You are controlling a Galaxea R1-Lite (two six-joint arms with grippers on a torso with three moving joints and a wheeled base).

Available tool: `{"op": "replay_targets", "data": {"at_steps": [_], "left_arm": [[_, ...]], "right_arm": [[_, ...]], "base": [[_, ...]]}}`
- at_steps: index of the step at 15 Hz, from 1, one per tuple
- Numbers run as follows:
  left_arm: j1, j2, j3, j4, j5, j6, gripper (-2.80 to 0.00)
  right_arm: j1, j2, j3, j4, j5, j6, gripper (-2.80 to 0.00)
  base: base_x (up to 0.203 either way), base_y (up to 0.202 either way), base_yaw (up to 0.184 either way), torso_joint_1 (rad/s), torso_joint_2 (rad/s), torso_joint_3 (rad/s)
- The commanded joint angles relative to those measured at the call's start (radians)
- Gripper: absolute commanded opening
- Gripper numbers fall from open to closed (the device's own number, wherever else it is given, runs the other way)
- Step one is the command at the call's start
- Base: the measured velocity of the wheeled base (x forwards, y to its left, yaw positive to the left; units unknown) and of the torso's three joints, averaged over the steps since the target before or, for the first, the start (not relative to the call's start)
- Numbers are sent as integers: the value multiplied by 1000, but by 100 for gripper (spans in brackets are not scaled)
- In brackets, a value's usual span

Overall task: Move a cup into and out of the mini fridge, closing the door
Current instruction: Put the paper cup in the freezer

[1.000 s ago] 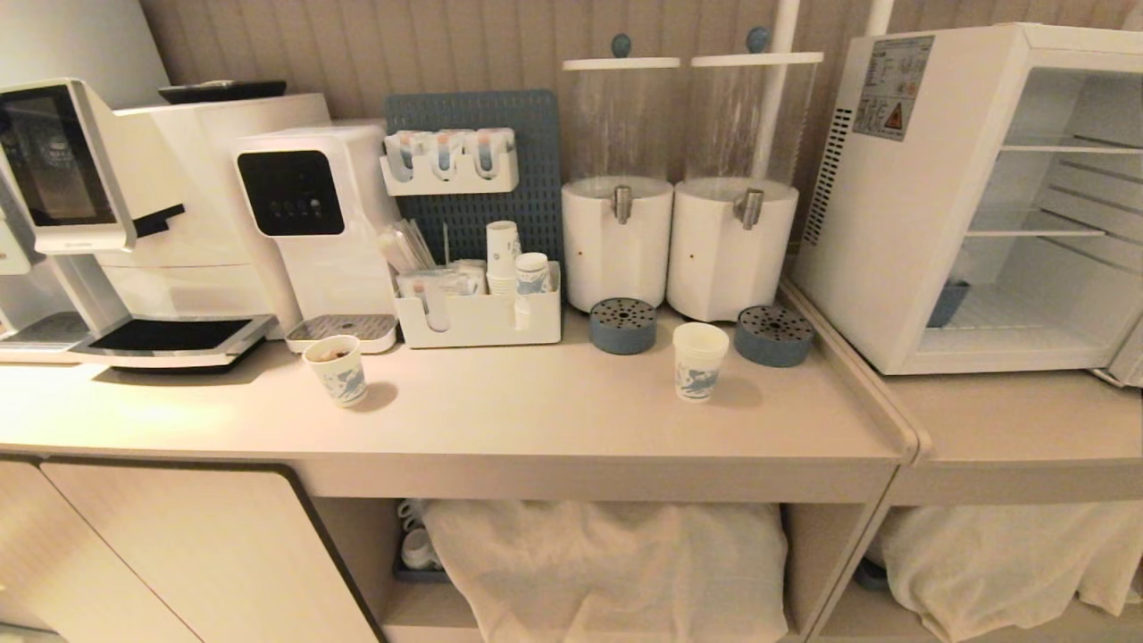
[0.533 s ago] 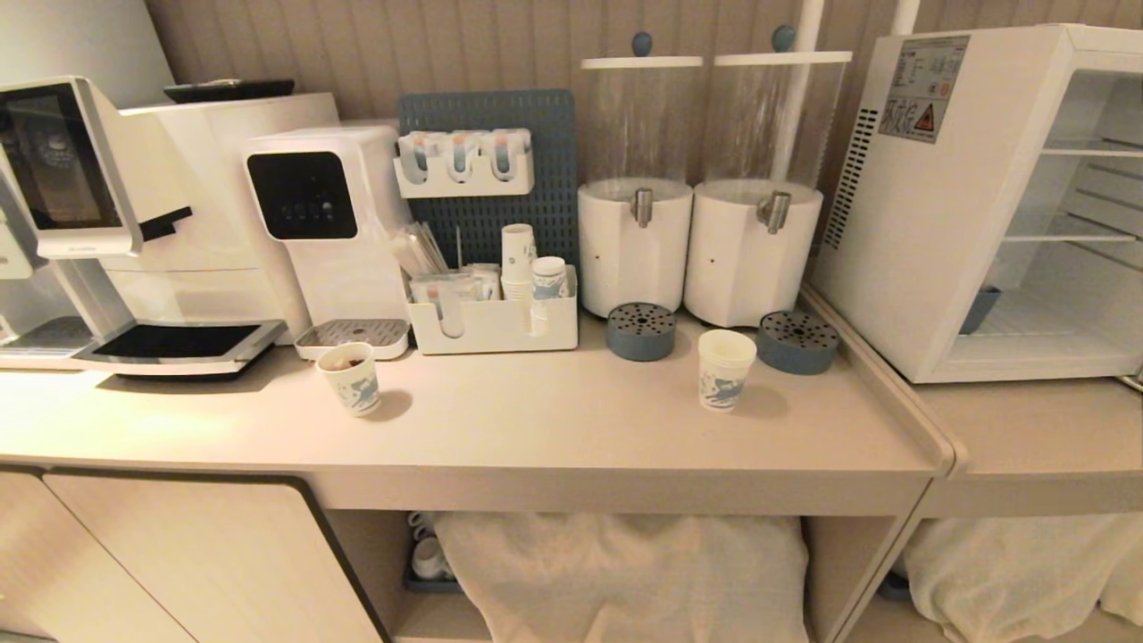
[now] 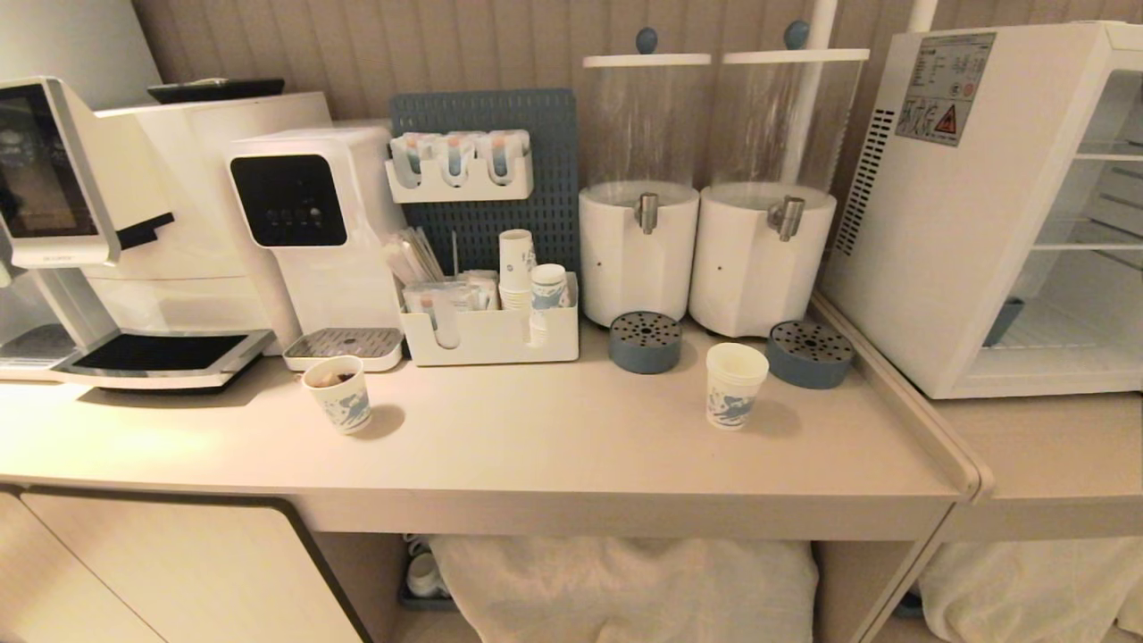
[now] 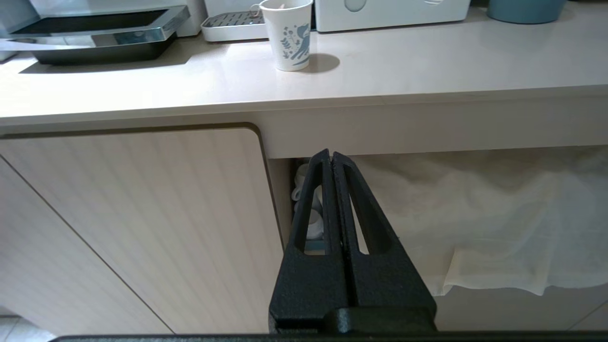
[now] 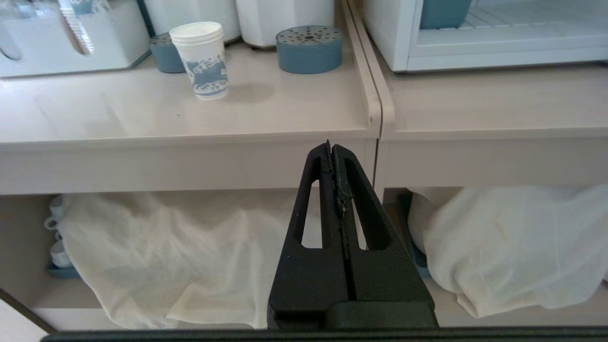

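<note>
The cup [image 3: 735, 386] stands upright on the counter, white inside with a blue print, just in front of the two blue drip trays; the right wrist view also shows the cup [image 5: 202, 61]. The mini fridge [image 3: 946, 223] sits on the lower counter at the right, its front open onto wire shelves. Its door is out of view. My left gripper [image 4: 331, 154] is shut and empty, low in front of the cabinet below the counter. My right gripper [image 5: 331, 145] is shut and empty, below the counter's front edge near the seam between the two counters. Neither arm is in the head view.
A second printed cup with brown contents [image 3: 339, 393] stands left of centre. Along the back are a coffee machine [image 3: 54, 179], a water dispenser [image 3: 304, 223], an organizer with stacked cups [image 3: 487, 335] and two drink dispensers [image 3: 638, 254]. White cloth [image 3: 625, 589] fills the shelf below.
The whole head picture has shifted right and a little down, so the camera moved; less of the fridge shows. Nothing on the counter moved.
</note>
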State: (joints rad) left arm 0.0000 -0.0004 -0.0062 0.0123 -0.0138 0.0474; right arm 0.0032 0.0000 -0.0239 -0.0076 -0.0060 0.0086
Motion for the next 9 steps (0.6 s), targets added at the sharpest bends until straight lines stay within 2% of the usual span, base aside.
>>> {"op": "replay_targets", "data": {"at_steps": [1,3,4,7,9], "left_arm": [[0,-3,0,0,0,0,-280],[0,-1,0,-2,2,-1,-280],[0,-1,0,-2,3,-3,-280],[0,-3,0,-2,3,-3,-280],[0,-3,0,-2,3,-3,-280]], "right_arm": [[0,2,-67,11,0,6,-280],[0,33,-281,106,3,15,-280],[1,73,-405,150,6,29,0],[2,329,-669,211,14,101,0],[2,570,-813,216,9,168,0]], "base": [[0,0,0,0,0,0],[0,0,0,0,0,0],[0,0,0,0,0,0],[0,0,0,0,0,0],[0,0,0,0,0,0]]}}
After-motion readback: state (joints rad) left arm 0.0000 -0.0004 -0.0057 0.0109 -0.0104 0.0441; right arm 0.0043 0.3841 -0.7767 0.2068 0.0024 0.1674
